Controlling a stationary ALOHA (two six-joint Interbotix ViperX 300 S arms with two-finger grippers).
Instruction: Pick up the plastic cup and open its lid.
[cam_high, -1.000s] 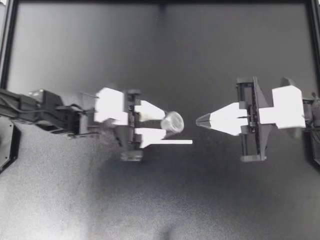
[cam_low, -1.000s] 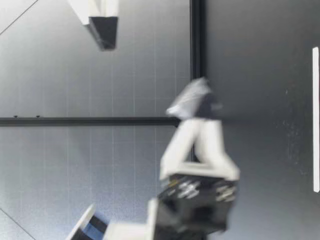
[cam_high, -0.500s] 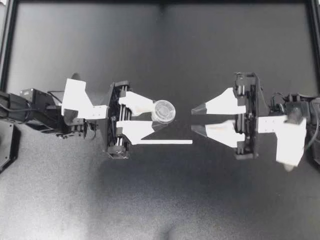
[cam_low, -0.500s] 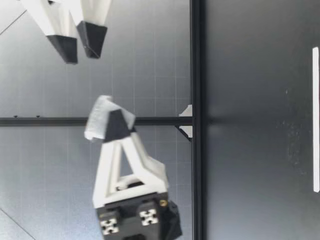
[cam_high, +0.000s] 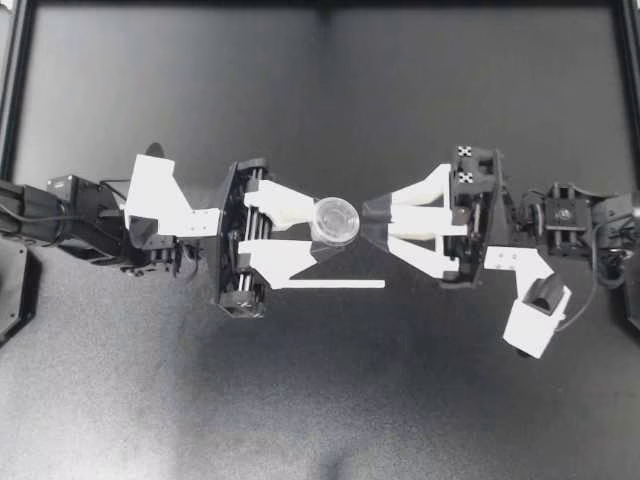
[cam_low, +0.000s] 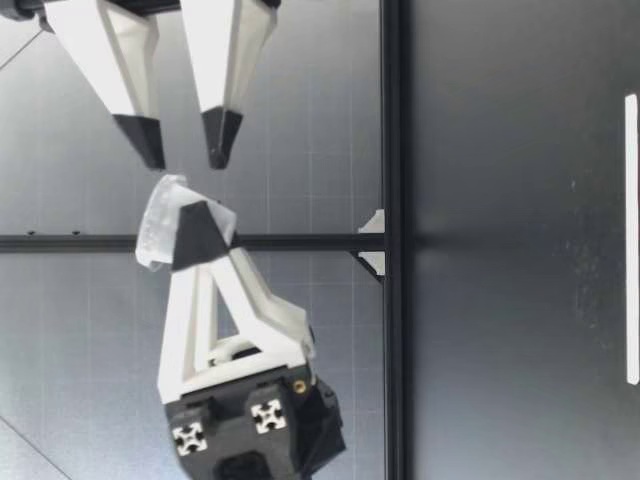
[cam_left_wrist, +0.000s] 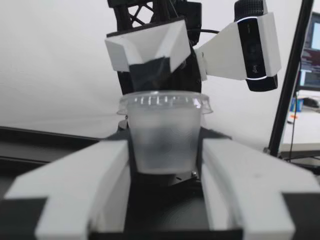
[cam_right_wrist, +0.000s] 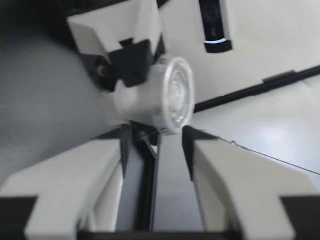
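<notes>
Your left claw (cam_high: 319, 233) grips the cup (cam_high: 335, 221) high above the desk (cam_high: 300, 400); your right claw (cam_high: 373, 222), parted, sits just beside the lid (cam_left_wrist: 165, 101) rim.

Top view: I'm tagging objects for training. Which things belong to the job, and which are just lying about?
Job: cup, lid, left end effector, right end effector.
Lying about: strip on the table.

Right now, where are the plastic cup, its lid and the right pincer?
plastic cup (cam_left_wrist: 164, 142): left wrist view, on its frosted side wall.
lid (cam_left_wrist: 165, 101): left wrist view, on its near rim.
right pincer (cam_high: 372, 222): top view, midway between its dark fingertips.
</notes>
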